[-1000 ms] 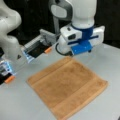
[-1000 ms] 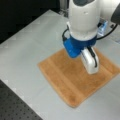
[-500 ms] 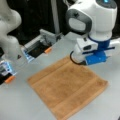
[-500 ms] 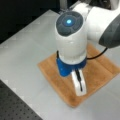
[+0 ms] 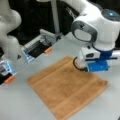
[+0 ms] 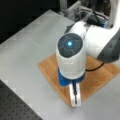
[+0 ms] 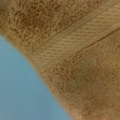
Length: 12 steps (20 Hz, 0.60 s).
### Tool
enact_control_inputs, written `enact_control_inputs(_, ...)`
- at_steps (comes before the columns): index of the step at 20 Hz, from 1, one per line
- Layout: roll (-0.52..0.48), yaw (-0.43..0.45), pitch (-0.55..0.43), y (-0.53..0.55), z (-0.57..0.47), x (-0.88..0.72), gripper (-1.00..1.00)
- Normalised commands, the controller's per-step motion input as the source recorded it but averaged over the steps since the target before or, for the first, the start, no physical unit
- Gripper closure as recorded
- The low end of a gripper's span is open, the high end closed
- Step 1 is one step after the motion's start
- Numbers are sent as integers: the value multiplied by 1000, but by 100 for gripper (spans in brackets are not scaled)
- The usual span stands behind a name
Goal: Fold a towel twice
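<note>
**Towel flat on the table, pincer low over its edge**

The towel point(image 5: 66, 88) lies spread open and flat on the grey table point(image 5: 20, 105). No fold shows in it in either front view. In a front view it reaches from near the middle of the table toward the right edge, with one corner pointing to the bottom edge. In both front views it looks like one single layer, roughly square.

The arm point(image 6: 95, 42) leans over the towel. The pincer point(image 6: 75, 96) points down at the towel's border, at the side near the bottom edge of the table in a front view. The pincer's white housing shows there, with its tip at the line where cloth meets table. Whether the pincer is apart or together, I cannot tell, and whether it touches the cloth I cannot tell also.

The wrist view is filled by the towel point(image 7: 75, 50) very close, with a plain woven band point(image 7: 80, 35) running across the terry cloth. A piece of bare table point(image 7: 20, 95) shows at the lower left, beside the towel's edge.

At the far side of the table stands a grey metal frame point(image 5: 41, 41).
</note>
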Motion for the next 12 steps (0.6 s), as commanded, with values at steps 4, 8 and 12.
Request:
enact_control_inputs(4, -313, -70, 65, 182, -84, 416, -100)
enact_control_inputs(8, -310, -80, 38, 163, -23, 483, -100)
enact_control_inputs(12, -302, -78, 55, 127, 38, 537, -100)
